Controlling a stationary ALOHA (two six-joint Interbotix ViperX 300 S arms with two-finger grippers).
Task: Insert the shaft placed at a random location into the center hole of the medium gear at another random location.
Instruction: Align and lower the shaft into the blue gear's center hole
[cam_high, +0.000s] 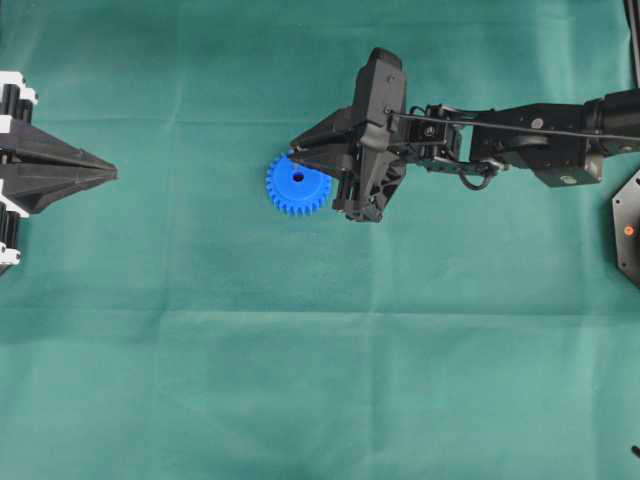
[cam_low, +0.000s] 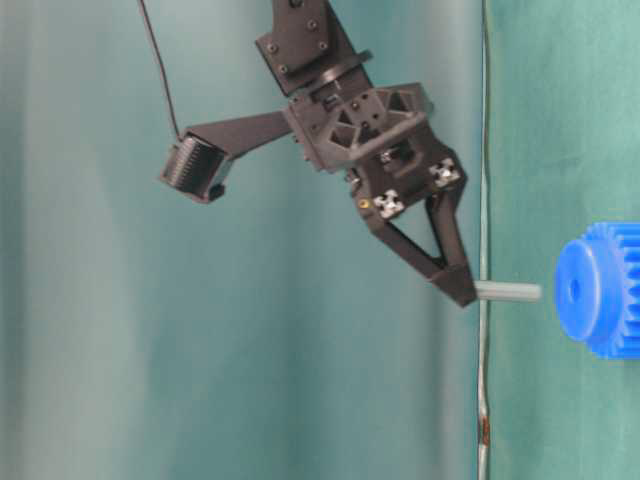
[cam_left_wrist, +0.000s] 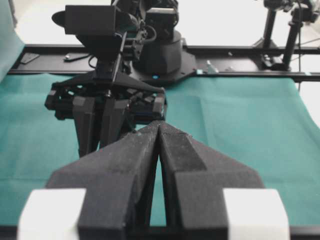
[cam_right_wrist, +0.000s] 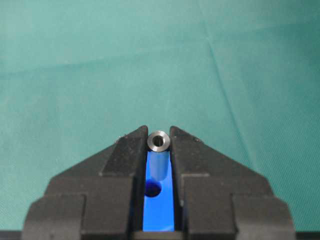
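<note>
My right gripper (cam_right_wrist: 159, 142) pinches the shaft (cam_right_wrist: 159, 141) at frame centre, above the medium gear (cam_high: 298, 184) and near its center hole (cam_right_wrist: 152, 189). My left gripper (cam_left_wrist: 159, 127), mid-left overhead, is closed, holding nothing.

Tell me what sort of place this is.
Probably a robotics lab bench: a green cloth covers the table, two black arms work over it, and a black rail frame with stands sits behind.
</note>
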